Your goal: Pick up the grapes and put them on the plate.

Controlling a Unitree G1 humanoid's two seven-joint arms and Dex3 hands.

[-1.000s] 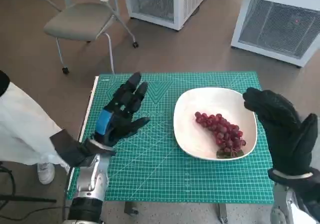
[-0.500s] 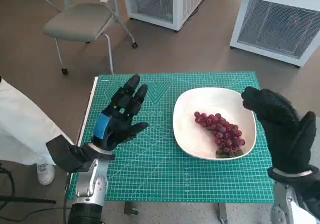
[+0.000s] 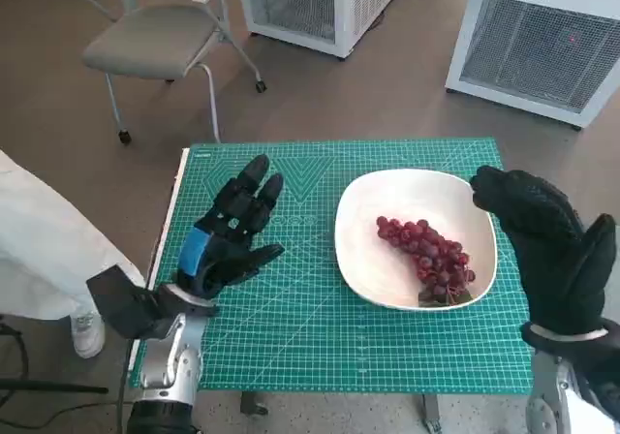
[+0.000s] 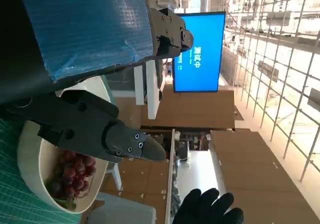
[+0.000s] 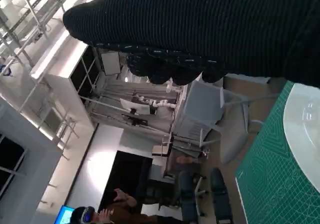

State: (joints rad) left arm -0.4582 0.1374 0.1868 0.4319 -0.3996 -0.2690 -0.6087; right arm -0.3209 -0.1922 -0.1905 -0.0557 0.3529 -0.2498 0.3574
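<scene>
The grapes (image 3: 428, 258) lie in the white plate (image 3: 363, 260). The bunch is long. It runs slantwise, from near the middle of the plate down toward the plate's rim on the robot's right side. The wide end with the green stem sits close to that near right rim. The thin end points to the middle of the plate. In the left wrist view the grapes (image 4: 70, 171) sit low inside the plate (image 4: 31, 166), against its wall.

The plate rests on the green mat (image 3: 310, 327) on the right half of the table. Its right rim comes near the mat's right edge. There is bare white plate on the left of the bunch. There is a wide strip of bare green mat between the plate and the left hand.

The left hand (image 3: 228, 235) hangs over the left part of the mat, well apart from the plate. Its fingers are spread out and it holds nothing.

The right hand (image 3: 552, 250) is raised beside the plate's right rim, over the mat's right edge. Its fingers look stretched out and it holds nothing.

A grey chair (image 3: 160, 37) stands on the floor past the table's far edge.
</scene>
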